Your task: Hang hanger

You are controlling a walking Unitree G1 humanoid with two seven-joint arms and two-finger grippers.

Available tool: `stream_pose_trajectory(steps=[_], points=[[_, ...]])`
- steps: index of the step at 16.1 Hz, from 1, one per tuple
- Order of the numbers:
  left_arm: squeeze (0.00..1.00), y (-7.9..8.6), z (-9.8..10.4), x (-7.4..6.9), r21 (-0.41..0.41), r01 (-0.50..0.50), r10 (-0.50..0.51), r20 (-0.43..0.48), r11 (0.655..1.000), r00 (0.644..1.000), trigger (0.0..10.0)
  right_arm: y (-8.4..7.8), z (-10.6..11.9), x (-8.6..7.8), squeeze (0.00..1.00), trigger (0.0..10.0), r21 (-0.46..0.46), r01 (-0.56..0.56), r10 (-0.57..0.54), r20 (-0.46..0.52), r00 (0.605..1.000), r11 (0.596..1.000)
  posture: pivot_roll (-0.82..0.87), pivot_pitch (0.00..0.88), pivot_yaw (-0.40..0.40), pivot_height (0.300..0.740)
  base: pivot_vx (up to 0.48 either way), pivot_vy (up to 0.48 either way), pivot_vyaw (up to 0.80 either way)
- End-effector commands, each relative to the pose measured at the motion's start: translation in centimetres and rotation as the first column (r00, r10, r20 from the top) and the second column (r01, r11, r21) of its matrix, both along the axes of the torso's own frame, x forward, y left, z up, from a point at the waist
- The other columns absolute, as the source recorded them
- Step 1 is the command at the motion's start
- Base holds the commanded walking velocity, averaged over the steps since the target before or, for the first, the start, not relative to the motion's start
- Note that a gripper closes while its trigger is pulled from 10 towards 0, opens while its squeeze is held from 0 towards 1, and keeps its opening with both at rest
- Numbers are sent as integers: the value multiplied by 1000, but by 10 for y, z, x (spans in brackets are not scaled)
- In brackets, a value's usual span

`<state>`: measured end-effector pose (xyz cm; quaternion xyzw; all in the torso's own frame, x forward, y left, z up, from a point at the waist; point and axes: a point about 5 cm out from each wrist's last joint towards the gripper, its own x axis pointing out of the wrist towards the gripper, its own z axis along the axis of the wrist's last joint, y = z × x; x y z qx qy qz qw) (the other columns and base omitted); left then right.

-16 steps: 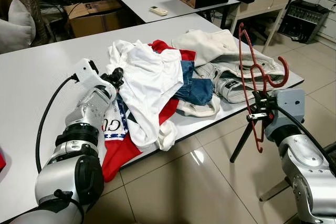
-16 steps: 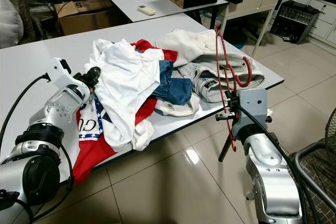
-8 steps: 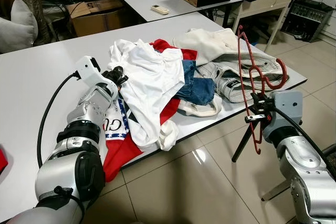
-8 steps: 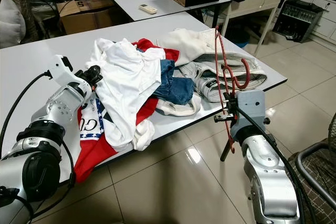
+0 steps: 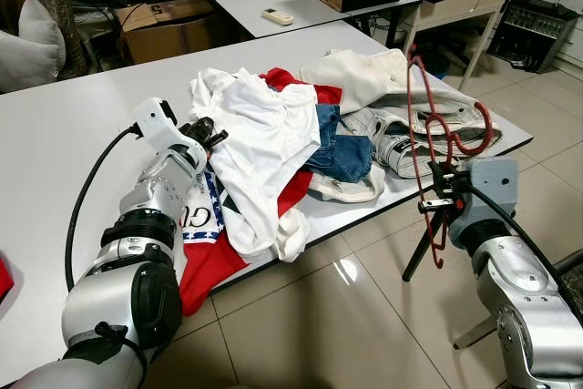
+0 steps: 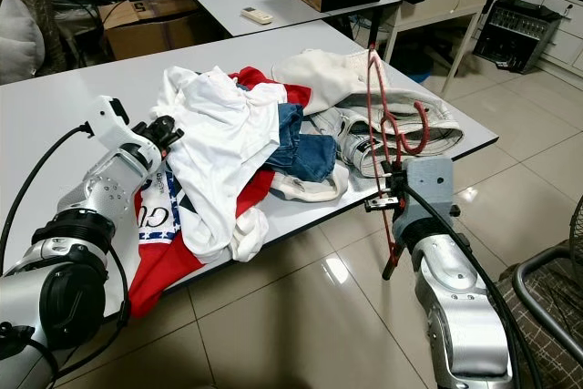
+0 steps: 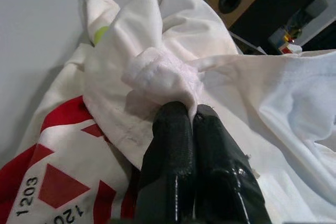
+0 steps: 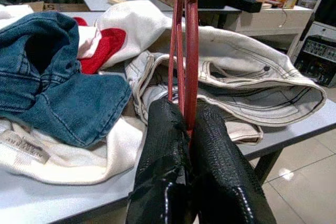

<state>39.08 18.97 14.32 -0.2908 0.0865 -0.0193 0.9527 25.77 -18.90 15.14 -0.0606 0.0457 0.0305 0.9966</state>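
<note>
Off the table's (image 5: 55, 134) near edge, right gripper (image 5: 441, 196) pinches the red hanger (image 5: 428, 116) upright, ready for dressing; left gripper (image 5: 202, 131) pinches the white shirt (image 5: 264, 134).

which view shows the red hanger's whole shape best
The right eye view: the red hanger stands whole, hook included, above the right gripper at the table edge. The left eye view shows it whole too. The right wrist view shows just its thin bars pinched between the fingers.

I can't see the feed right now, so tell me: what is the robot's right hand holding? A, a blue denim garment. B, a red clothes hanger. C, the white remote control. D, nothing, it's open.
B: the right hand is shut on the thin bars of the red clothes hanger, held upright beside the table's edge.
</note>
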Motion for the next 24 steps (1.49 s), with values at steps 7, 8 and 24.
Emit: stream_pose_trajectory(steps=[7,8,24], points=[[0,54,33,-20,107,25,-42,156,994,987,0,2,8,-4,0,10000,-7,-9,10,44,999,1000,-176,0,63,740,0,0,0],[0,64,38,-24,115,-3,-17,169,993,985,0,2,8,-4,0,10000,-8,-13,14,43,999,1000,-173,0,58,740,0,0,0],[0,12,115,-61,455,345,-563,541,821,625,0,4,7,-2,0,10000,-22,-31,33,50,998,999,-158,0,59,740,0,0,0]])
